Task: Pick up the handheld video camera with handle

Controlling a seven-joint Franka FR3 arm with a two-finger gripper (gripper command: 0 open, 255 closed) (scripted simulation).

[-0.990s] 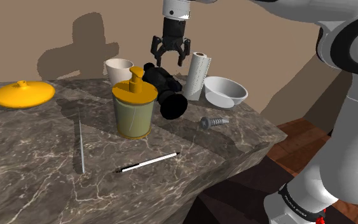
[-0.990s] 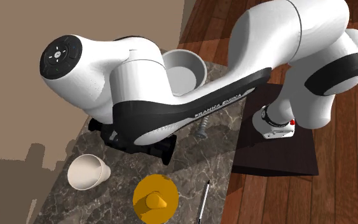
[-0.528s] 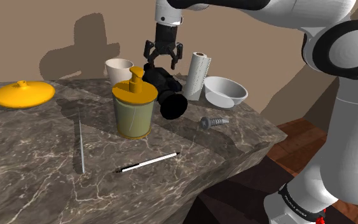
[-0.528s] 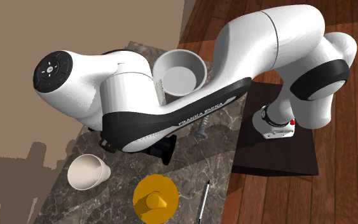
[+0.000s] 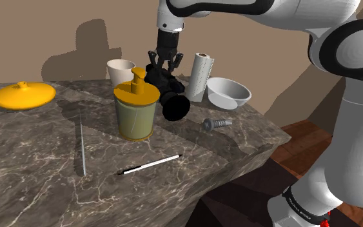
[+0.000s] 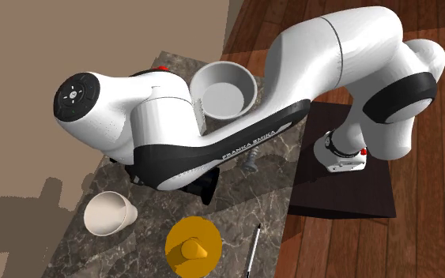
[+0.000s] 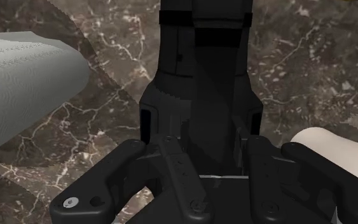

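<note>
The black handheld video camera [image 5: 171, 92] lies on the dark marble table [image 5: 38, 174] between a white cup and a paper towel roll, its lens end [image 6: 205, 188] towards the table's front. My black gripper [image 5: 161, 66] comes straight down on its rear top. In the wrist view my gripper [image 7: 212, 172] is shut on the camera [image 7: 203, 83], and the fingers [image 7: 177, 168] press against both sides of its handle. The camera rests on the table.
Close in front of the camera stands a jar with a yellow lid [image 5: 135, 111]. Around it are the white cup [image 5: 120, 69], the paper towel roll [image 5: 200, 77], a white bowl [image 5: 228, 92], a screw [image 5: 216, 122], a pen [image 5: 149, 165], a thin rod [image 5: 82, 145] and a yellow lid [image 5: 24, 95].
The gripper came down and towards the shoulder view's left onto the camera's rear. Its fingers, spread wide before, have shut on the handle.
</note>
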